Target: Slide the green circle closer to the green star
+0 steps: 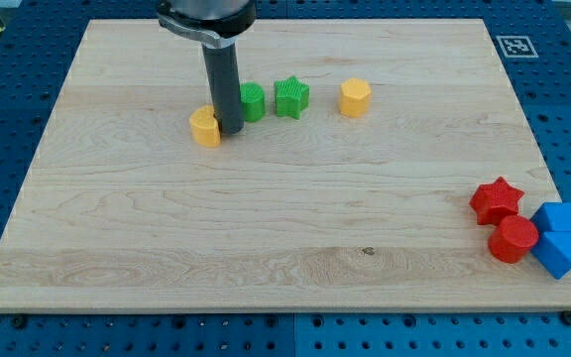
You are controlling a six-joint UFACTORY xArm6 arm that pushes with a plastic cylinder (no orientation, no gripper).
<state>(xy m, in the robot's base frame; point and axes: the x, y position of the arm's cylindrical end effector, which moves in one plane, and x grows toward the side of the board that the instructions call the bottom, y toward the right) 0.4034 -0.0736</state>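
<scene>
Where the dark rod comes down from the view's top, my tip [232, 129] rests on the board [266, 238], wedged between a yellow block [205, 127] on its left and the green circle [253, 102] on its right. The tip touches or nearly touches both; it is a plain rod and holds nothing. The green circle sits just left of the green star [291, 96], a narrow gap between them. A second yellow block [355, 97] stands farther right, apart from the star. Well away, at the board's lower right edge, a red star [496, 200], a red circle [513, 239] and two blue blocks [560, 241] cluster together, touching.
</scene>
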